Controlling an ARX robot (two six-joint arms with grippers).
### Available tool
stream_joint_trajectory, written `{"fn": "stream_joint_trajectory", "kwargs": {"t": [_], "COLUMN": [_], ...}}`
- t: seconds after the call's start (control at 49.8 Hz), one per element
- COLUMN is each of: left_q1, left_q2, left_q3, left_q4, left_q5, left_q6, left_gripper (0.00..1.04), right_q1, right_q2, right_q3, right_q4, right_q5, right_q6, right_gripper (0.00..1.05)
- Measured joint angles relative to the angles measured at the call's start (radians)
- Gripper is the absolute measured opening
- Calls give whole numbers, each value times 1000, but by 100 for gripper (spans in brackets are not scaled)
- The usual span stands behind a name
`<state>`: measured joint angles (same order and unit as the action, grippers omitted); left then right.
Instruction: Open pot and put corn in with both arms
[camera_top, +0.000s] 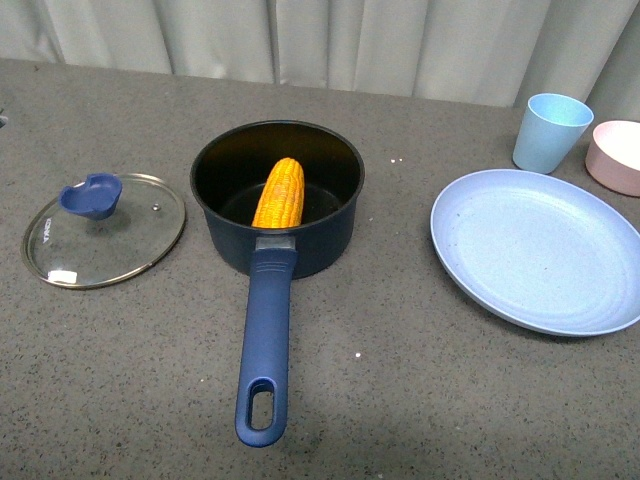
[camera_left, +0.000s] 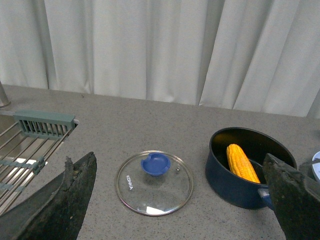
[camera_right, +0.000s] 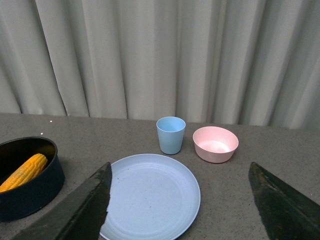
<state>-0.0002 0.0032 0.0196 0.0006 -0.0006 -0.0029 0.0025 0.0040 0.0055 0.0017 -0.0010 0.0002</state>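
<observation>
One "KONKA"-marked glass lid (camera_left: 154, 182) beside pot (camera_left: 235, 187) with corn (camera_left: 242, 162).

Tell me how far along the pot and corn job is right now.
It looks finished. The glass lid lies on the table beside the pot, and the corn rests inside it. The left gripper and right gripper are open and empty, so nothing seems left.
</observation>
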Motion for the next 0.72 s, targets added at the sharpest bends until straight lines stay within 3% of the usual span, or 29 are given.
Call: {"fn": "stream_joint_trajectory", "kwargs": {"t": [0.141,0.723], "left_q1": [0,0], "left_q2": [0,0], "left_q3": [0,0], "left_q4": [0,0], "left_q5": [0,0], "left_q6": [0,0], "left_gripper": [98,98], "right_q1": [0,0], "right_q2": [0,0], "right_q3": [0,0], "right_q4": [0,0], "right_q5": [0,0], "right_q6": [1,0], "right_gripper": [98,96]}}
